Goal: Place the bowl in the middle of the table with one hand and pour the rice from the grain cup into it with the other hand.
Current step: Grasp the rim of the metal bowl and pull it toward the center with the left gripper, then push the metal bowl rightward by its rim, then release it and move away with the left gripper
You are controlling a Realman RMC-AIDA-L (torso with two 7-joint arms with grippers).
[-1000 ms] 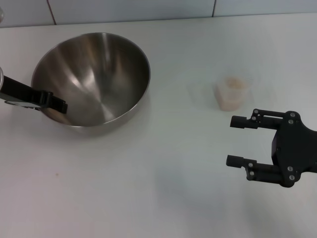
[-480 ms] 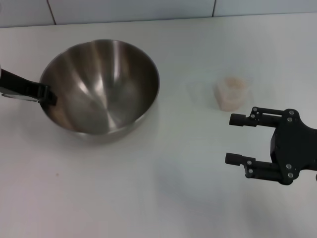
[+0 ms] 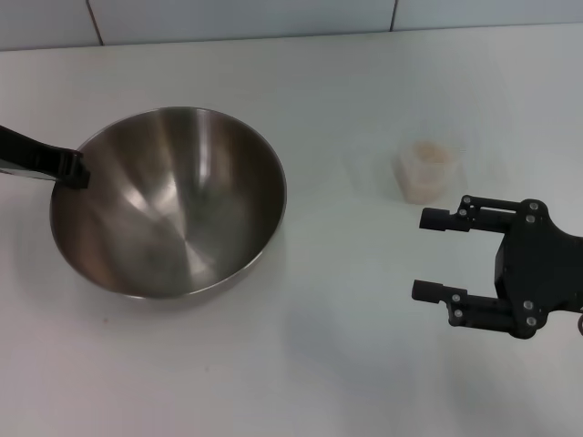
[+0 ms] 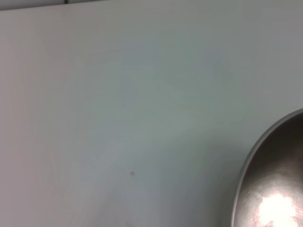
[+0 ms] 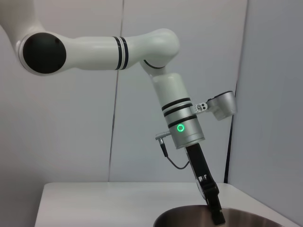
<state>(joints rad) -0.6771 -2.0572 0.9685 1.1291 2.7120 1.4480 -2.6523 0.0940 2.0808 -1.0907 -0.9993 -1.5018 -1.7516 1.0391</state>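
Observation:
The steel bowl (image 3: 182, 214) stands left of the table's (image 3: 301, 364) middle, tipped a little toward its near side. My left gripper (image 3: 76, 170) reaches in from the left and is shut on the bowl's left rim. The right wrist view shows that gripper (image 5: 217, 213) pinching the bowl's rim (image 5: 189, 216). A part of the bowl (image 4: 272, 189) shows in the left wrist view. The clear grain cup (image 3: 427, 170) stands upright at the right, with pale rice (image 3: 430, 156) in it. My right gripper (image 3: 426, 255) hovers open just nearer than the cup, holding nothing.
A tiled wall edge (image 3: 246, 27) runs along the table's far side. The left arm (image 5: 142, 52) stretches over the table's left part. Bare white tabletop lies between the bowl and the cup.
The bowl has rocked toward the near side of the table, and the left gripper has shut on its rim. The right gripper and the cup have stayed in place.

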